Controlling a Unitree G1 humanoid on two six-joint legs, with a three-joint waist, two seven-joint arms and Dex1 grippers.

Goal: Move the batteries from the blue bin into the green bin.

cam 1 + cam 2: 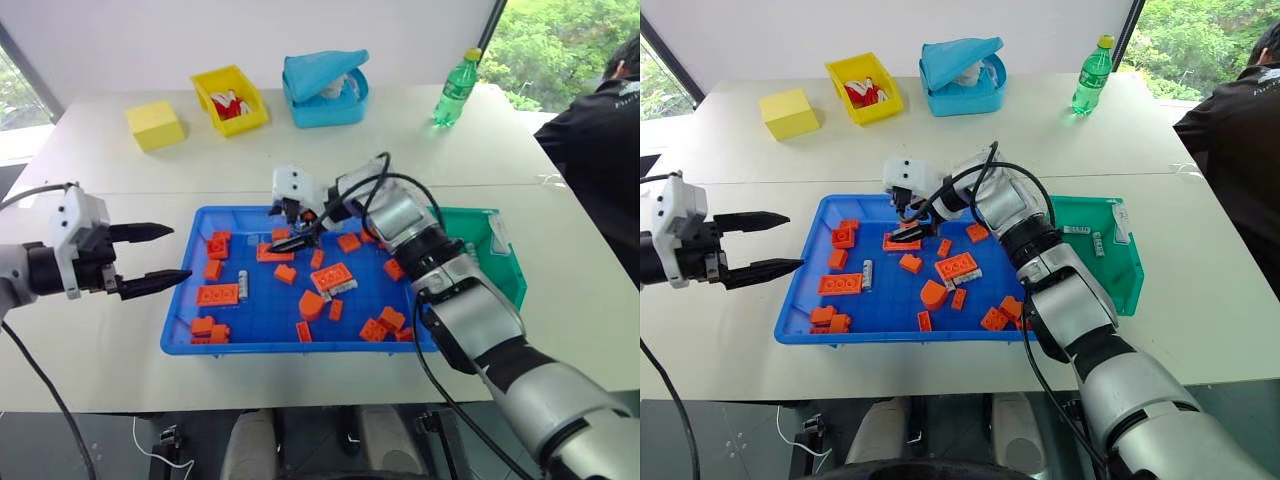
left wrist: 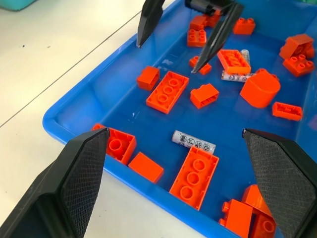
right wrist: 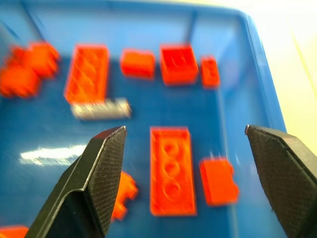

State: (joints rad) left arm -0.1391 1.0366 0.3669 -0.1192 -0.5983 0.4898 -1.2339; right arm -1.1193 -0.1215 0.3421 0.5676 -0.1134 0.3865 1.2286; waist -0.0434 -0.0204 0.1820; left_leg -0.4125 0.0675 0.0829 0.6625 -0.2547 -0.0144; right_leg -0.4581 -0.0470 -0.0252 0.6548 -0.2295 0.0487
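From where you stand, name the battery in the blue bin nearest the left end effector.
The lone battery beside the long orange brick at the blue bin's left end; the other two batteries lie mid-bin.

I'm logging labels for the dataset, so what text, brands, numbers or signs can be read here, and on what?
No text reads clearly.
Battery in the blue bin: a row of round printed symbols, too small to read.
Second battery: print, illegible.
Green bin: white label strip, too small to read.
Green bottle: label unreadable.
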